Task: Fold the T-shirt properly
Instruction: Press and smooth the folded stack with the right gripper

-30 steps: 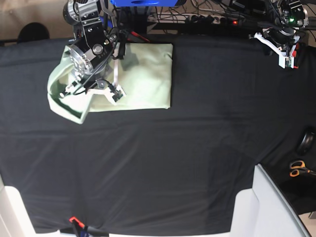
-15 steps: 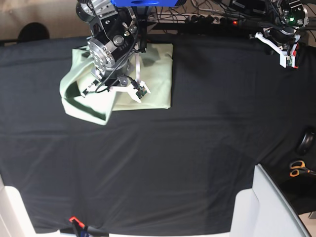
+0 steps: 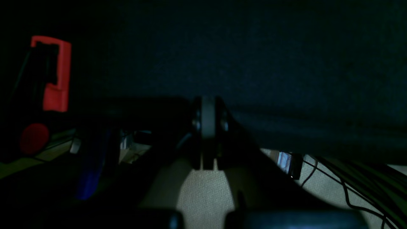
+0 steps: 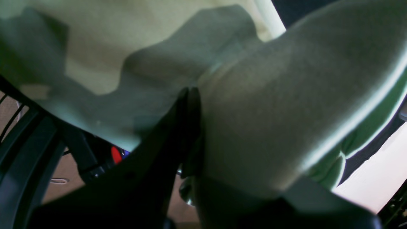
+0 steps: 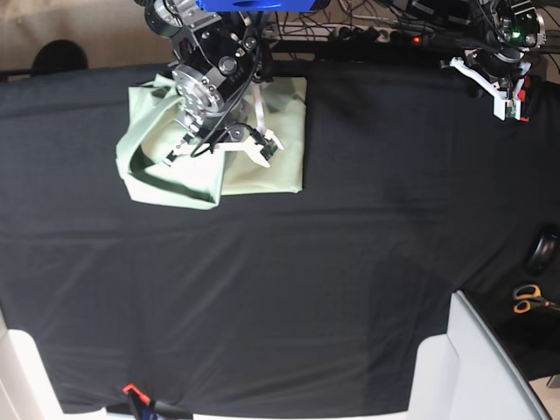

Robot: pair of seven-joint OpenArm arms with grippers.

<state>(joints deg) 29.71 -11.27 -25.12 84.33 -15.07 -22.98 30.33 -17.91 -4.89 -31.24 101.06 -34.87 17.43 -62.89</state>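
Right end effector (image 5: 179,150) clamped on lifted T-shirt (image 5: 280,131) edge; left end effector (image 5: 506,103) closed, empty, well apart.

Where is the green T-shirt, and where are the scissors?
T-shirt (image 5: 284,144): base view, on its flat folded right part.
scissors (image 5: 527,300): base view, on the orange handles at the right edge.

The right gripper (image 5: 179,150) hangs low over the pale mint-green cotton T-shirt (image 5: 280,166), jaws pinched on its fabric. The left gripper (image 5: 512,112) sits well apart, jaws pressed together.
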